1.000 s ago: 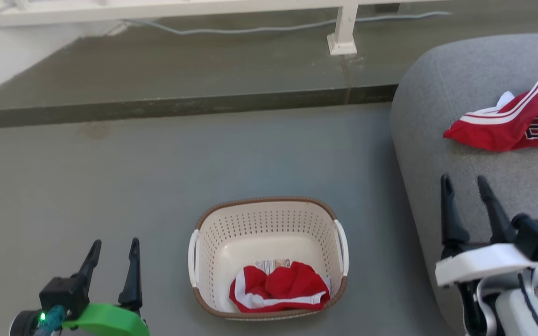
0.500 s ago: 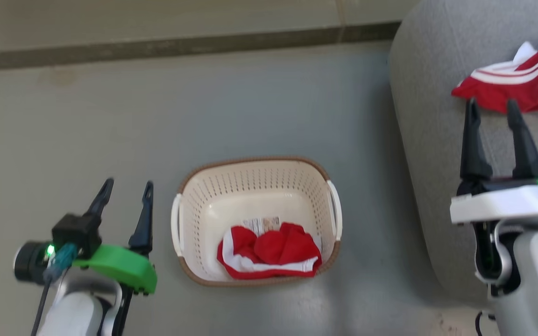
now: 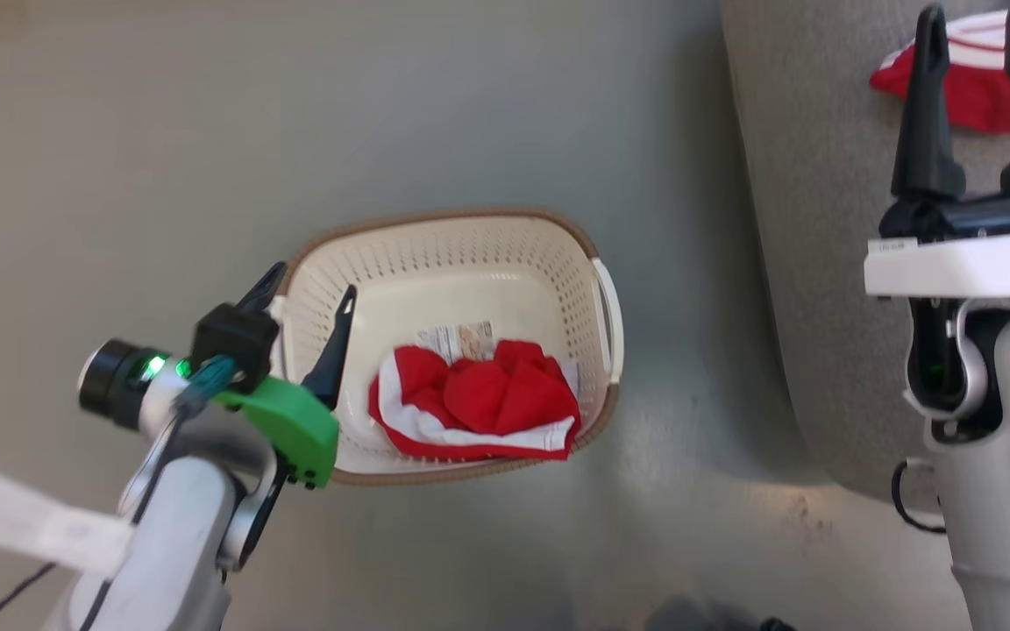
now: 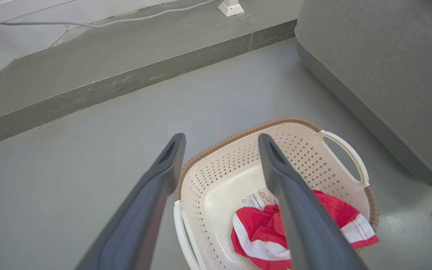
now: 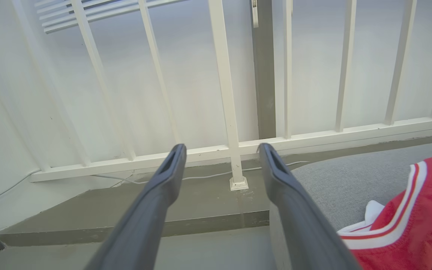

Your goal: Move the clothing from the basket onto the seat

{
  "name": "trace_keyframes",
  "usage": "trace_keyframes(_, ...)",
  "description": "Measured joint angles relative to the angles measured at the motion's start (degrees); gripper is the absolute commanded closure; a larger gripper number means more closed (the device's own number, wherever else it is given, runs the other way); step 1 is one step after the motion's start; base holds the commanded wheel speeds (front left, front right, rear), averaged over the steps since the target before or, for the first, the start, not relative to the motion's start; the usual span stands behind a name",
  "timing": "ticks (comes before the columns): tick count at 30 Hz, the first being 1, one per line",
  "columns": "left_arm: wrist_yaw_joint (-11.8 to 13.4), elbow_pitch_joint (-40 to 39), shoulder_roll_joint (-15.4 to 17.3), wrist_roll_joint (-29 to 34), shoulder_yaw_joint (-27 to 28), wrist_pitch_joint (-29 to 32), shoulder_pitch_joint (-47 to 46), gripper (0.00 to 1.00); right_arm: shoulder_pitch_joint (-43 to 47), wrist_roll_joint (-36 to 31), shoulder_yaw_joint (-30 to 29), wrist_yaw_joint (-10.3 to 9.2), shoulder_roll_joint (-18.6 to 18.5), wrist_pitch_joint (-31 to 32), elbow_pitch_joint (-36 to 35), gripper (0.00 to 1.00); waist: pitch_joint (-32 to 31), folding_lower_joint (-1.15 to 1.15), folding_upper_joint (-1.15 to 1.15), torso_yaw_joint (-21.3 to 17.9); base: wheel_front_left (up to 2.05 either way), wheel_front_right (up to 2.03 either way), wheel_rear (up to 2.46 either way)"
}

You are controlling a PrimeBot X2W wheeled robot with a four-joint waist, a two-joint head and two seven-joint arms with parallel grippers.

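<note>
The cream perforated basket (image 3: 435, 216) stands on the grey floor, and one piece of the clothing, a crumpled red garment with white trim (image 3: 479, 399), lies in its near half beside a label. My left gripper (image 3: 315, 280) is open, its fingertips over the basket's left rim. The left wrist view looks down past the open left gripper (image 4: 221, 137) into the basket (image 4: 238, 135) at the red garment (image 4: 255, 232). A second red striped garment (image 3: 977, 92) lies on the grey seat (image 3: 812, 219) at the right. My right gripper (image 3: 974, 17) is open just short of it, holding nothing.
A raised floor step (image 4: 126, 80) runs behind the basket. A white railing (image 5: 223, 93) and a cable (image 5: 201, 176) stand beyond the step. The seat's rounded edge (image 4: 351, 97) lies close to the basket's right handle (image 4: 345, 150).
The head camera has tilted down. My left gripper has moved right, from beside the basket to over its left rim. My right gripper has come nearer the garment on the seat. Both stay open.
</note>
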Motion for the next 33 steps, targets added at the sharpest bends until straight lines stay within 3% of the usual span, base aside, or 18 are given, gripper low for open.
trace_keyframes(14,-5.78,9.32,-0.81,8.25,-9.32,5.90,-11.18,0.00,-8.32,0.43,-1.09,0.45,0.12,-0.29,-1.29,0.00,11.35,-0.01,0.00,-3.58,0.00,0.00,0.00)
trace_keyframes(33,-7.81,19.48,-0.91,10.45,-19.12,7.72,-15.72,0.00,-12.91,0.57,-0.01,1.03,1.72,-2.00,2.63,0.00,19.52,-0.01,0.00,-7.76,0.00,0.00,0.00)
